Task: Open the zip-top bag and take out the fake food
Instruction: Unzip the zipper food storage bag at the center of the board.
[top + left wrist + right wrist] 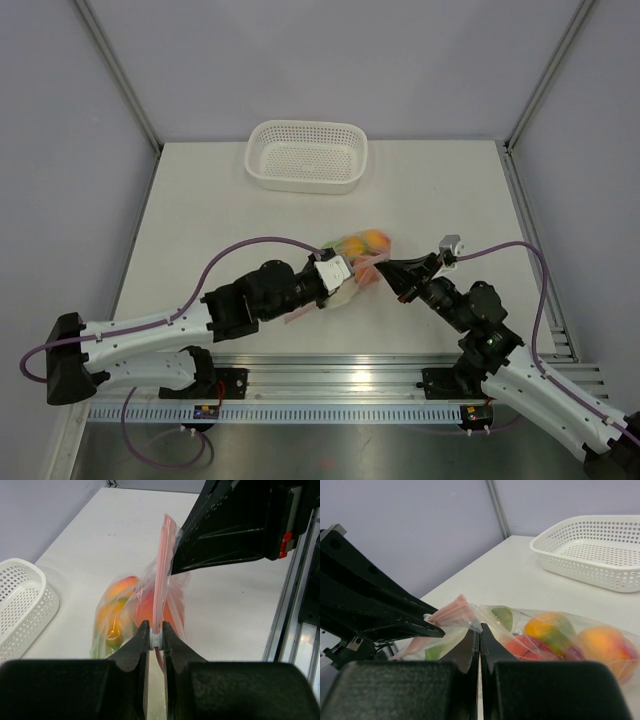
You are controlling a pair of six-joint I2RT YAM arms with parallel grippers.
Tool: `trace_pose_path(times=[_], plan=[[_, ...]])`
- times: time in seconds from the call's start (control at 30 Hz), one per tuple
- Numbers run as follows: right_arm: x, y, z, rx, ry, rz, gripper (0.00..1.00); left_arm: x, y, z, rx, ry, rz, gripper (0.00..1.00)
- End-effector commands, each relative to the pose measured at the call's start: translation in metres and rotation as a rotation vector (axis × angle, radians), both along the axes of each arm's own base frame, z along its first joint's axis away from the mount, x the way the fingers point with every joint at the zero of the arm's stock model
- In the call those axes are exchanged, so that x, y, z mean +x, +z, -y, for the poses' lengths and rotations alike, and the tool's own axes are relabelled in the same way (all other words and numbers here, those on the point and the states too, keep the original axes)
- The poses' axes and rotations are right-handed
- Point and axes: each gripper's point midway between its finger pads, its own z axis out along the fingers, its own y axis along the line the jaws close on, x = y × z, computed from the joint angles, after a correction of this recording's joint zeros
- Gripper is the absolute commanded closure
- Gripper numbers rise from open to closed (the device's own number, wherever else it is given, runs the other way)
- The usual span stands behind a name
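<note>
The clear zip-top bag (355, 258) lies at the table's middle between my two grippers. Its pink zip strip (163, 560) stands on edge in the left wrist view. Inside it shows fake food: an orange piece (547, 628), a peach (610, 647), a dark red piece (525, 645) and a green piece (502, 616). My left gripper (156, 639) is shut on the white zip slider on the strip. My right gripper (479, 635) is shut on the bag's plastic just under the strip's end. Both grippers meet over the bag in the top view, the left (345, 278) and the right (392, 272).
A white perforated basket (307, 155) stands at the back middle of the table, with nothing showing inside. It also shows in the left wrist view (20, 605) and the right wrist view (592, 550). A metal rail (330, 375) runs along the near edge.
</note>
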Motion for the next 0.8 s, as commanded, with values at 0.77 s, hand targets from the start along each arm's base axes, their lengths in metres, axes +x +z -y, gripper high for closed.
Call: trace_pose_path(times=[0.77], plan=[[0.041, 0.018, 0.114, 0.243, -0.616, -0.058, 1.00, 0.013, -0.030, -0.011, 0.162, 0.093, -0.076, 1.00]])
